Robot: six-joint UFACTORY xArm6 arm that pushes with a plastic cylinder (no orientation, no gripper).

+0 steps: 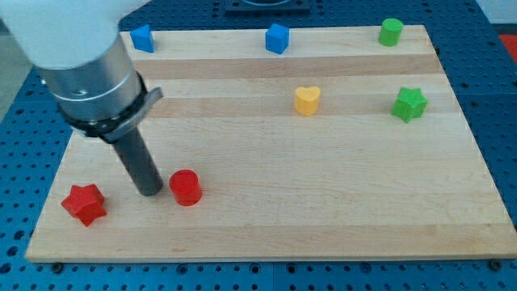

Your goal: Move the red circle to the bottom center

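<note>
The red circle [185,187] lies on the wooden board [323,202] at the lower left. My tip [149,192] rests on the board just left of the red circle, almost touching its left side. A red star [85,203] lies further left, near the board's bottom left corner, apart from the tip.
A blue block [142,38] and a blue block [277,38] sit along the top edge, with a green cylinder [391,31] at the top right. A yellow heart [307,100] and a green star [409,104] lie on the right half. The arm's grey body [85,56] covers the top left.
</note>
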